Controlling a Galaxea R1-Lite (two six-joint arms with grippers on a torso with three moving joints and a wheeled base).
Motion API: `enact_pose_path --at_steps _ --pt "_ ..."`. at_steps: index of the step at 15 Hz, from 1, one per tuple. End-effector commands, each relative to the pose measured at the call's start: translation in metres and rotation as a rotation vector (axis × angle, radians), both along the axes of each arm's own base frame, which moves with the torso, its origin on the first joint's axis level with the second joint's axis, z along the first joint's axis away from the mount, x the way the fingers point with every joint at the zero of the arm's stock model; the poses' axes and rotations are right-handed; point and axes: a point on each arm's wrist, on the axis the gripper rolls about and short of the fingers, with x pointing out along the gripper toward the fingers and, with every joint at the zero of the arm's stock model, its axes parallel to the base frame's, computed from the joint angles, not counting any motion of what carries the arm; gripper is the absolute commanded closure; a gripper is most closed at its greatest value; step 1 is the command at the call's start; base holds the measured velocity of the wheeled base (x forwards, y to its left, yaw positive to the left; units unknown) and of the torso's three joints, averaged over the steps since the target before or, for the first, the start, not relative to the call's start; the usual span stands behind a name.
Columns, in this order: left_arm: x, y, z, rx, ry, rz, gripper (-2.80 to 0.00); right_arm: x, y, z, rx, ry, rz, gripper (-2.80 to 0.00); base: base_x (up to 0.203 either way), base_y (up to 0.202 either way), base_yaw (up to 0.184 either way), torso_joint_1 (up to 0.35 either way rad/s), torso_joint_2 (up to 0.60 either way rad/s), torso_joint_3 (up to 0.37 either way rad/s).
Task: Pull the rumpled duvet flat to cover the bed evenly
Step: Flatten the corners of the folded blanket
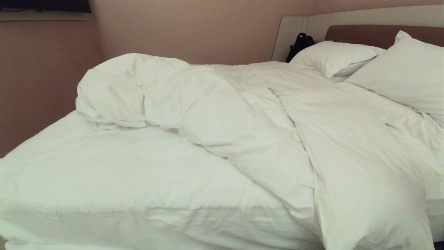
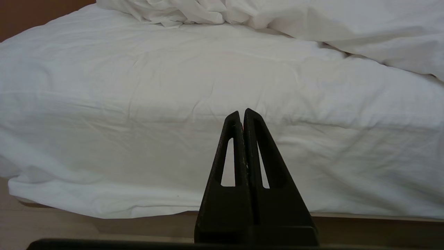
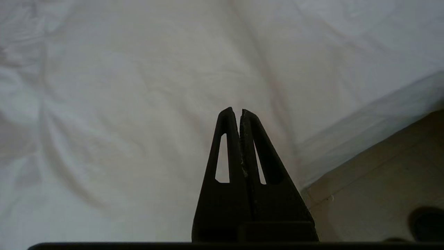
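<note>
Duvet [image 1: 242, 114] bunched up on the bed [image 1: 104, 180], heaped into a thick roll toward the far left side and trailing diagonally down over the near right edge; the near left part of the mattress shows only the fitted sheet [image 1: 86, 166]. Two pillows [image 1: 402, 73] lean at the headboard [image 1: 374, 33] on the right, a dark bag [image 1: 300, 43] beside the far one. Neither arm shows in the head view. Left gripper [image 2: 241, 113] has its fingers pressed together, nothing between them, pointing level at the sheeted side of the mattress, floor strip [image 2: 69, 229] below. Right gripper [image 3: 236, 111] also pinched together and empty (tips nearly touching), hanging over white fabric near the bed edge, tan floor [image 3: 374, 187] at one corner
</note>
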Motion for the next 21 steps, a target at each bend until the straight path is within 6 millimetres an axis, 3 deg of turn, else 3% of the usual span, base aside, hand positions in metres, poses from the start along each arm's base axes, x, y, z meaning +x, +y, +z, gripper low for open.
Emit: enact_pose_path --at_steps 1,6,10,11,21 --pt "0.000 0.000 0.000 -0.001 0.001 0.001 0.00 0.008 -0.027 -0.026 0.142 -0.097 0.331 0.00 0.000 0.000 0.000 0.000 0.00 0.000" --pt "0.000 0.000 0.000 -0.001 0.001 0.001 0.00 0.017 -0.069 -0.078 0.176 -0.069 0.387 0.00 0.000 0.000 0.000 0.000 0.00 0.000" --pt "0.000 0.000 0.000 -0.001 0.000 0.001 0.00 0.030 -0.086 -0.094 0.227 -0.081 0.428 0.00 0.000 0.000 0.000 0.000 0.00 0.000" --pt "0.000 0.000 0.000 -0.001 -0.001 0.001 0.00 0.033 -0.091 -0.098 0.237 -0.079 0.428 -2.80 0.000 0.000 0.000 0.000 0.00 0.000" --pt "0.000 0.000 0.000 -0.001 0.001 0.001 0.00 0.051 -0.120 -0.138 0.333 -0.086 0.459 -2.80 0.000 0.000 0.000 0.000 0.00 0.000"
